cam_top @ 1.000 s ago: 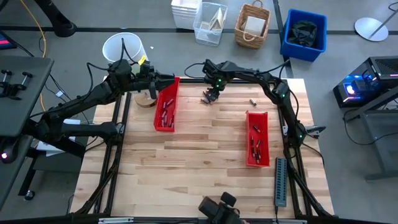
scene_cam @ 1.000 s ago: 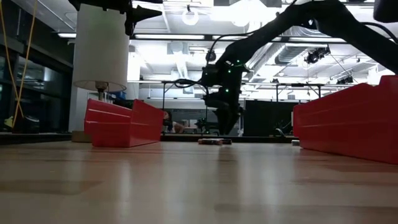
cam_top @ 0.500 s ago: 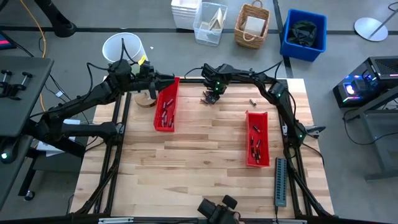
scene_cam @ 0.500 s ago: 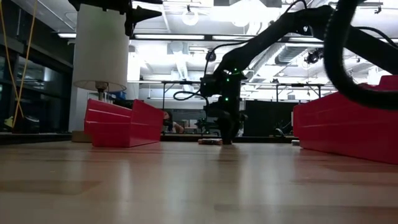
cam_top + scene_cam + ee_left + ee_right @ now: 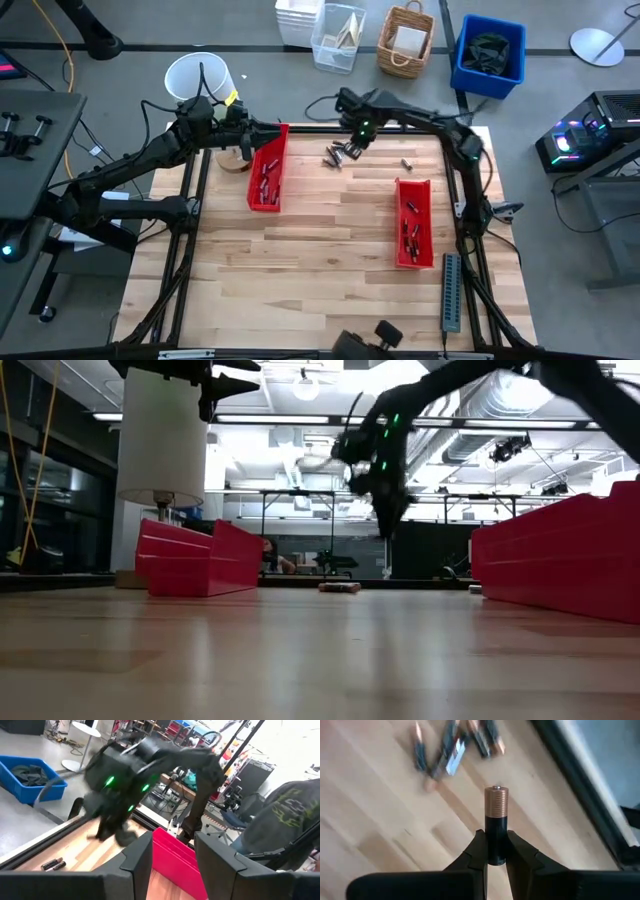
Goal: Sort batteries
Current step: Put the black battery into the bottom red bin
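Note:
A black battery with a copper end [image 5: 496, 815] is held in my right gripper [image 5: 496, 840], which is shut on it. The gripper points down and hangs well above the table [image 5: 390, 510], just right of a small heap of batteries [image 5: 335, 155] lying at the far middle of the table. One more battery [image 5: 407, 163] lies alone to the right. More batteries lie in the left red tray [image 5: 268, 168] and the right red tray [image 5: 413, 222]. My left gripper [image 5: 172, 852] waits open above the left tray's far end [image 5: 262, 130]. My right gripper pinches the battery's black end [image 5: 496, 852] between its two fingertips [image 5: 476, 847]. The fingers come from above and point down, and the battery runs on in line with them. Its copper end [image 5: 496, 800] points at the table, and the battery is lifted clear.
A long grey ridged strip [image 5: 451, 292] lies at the near right edge. A white bucket [image 5: 200, 75] stands beyond the far left corner, and bins and a basket [image 5: 405, 40] stand on the floor behind the table. Bare wood lies between the two trays.
My right gripper has dipped onto the heap of batteries, then risen well clear of the table and drifted a little toward the right edge, carrying one battery. The heap stays on the table. My left arm has kept still.

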Motion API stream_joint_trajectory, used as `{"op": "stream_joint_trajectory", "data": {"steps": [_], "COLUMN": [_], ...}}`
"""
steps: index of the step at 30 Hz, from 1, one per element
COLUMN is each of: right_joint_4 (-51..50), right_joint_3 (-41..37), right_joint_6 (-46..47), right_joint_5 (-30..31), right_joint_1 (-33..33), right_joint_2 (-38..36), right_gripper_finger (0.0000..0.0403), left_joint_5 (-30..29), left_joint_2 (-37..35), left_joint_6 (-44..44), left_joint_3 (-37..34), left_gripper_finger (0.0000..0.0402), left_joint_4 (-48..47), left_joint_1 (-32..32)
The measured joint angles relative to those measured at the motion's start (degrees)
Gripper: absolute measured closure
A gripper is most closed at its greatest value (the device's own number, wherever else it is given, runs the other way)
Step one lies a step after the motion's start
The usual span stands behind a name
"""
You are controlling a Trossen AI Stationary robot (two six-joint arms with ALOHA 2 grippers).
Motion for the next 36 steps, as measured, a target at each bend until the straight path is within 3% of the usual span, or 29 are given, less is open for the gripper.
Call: {"op": "stream_joint_trajectory", "data": {"steps": [6, 10, 13, 18, 22, 26, 29, 31, 36], "right_joint_4": [-3.6, -7.1, -7.1, -5.6, -2.7, -1.0, -0.5, -0.8, -1.6], "right_joint_3": [0.0, -2.8, -10.0, -29.0, -41.1, -47.5, -50.5, -51.9, -50.4], "right_joint_6": [7.3, 13.7, 21.1, 38.8, 54.8, 68.2, 71.9, 72.8, 69.4], "right_joint_5": [-2.3, 0.5, 2.0, 2.4, -1.0, -2.1, -2.5, -2.9, -3.6], "right_joint_1": [2.9, 7.1, 10.5, 17.2, 24.0, 30.1, 31.8, 32.1, 31.9], "right_joint_2": [-11.9, -18.5, -25.3, -36.8, -45.8, -49.8, -49.4, -49.2, -49.2], "right_gripper_finger": [0.0369, 0.0369, 0.0369, 0.0369, 0.0369, 0.0369, 0.0369, 0.0354, 0.0255], "left_joint_5": [0.4, 3.2, 3.3, 3.3, 3.3, 3.3, 3.3, 3.2, 3.2], "left_joint_2": [0.0, 0.0, 0.0, 0.0, 0.0, 0.0, 0.0, 0.0, 0.0], "left_joint_6": [0.9, 1.9, 2.8, 5.0, 6.6, 6.9, 6.9, 6.9, 6.9], "left_joint_3": [0.0, 0.0, 0.0, 0.0, 0.0, 0.0, 0.0, 0.0, 0.0], "left_gripper_finger": [0.0266, 0.0266, 0.0266, 0.0266, 0.0266, 0.0266, 0.0266, 0.0266, 0.0266], "left_joint_4": [-0.1, -0.3, -0.3, -0.2, -0.1, 0.0, 0.0, 0.0, 0.0], "left_joint_1": [0.0, 0.0, 0.0, 0.0, 0.0, 0.0, 0.0, 0.0, 0.0]}}
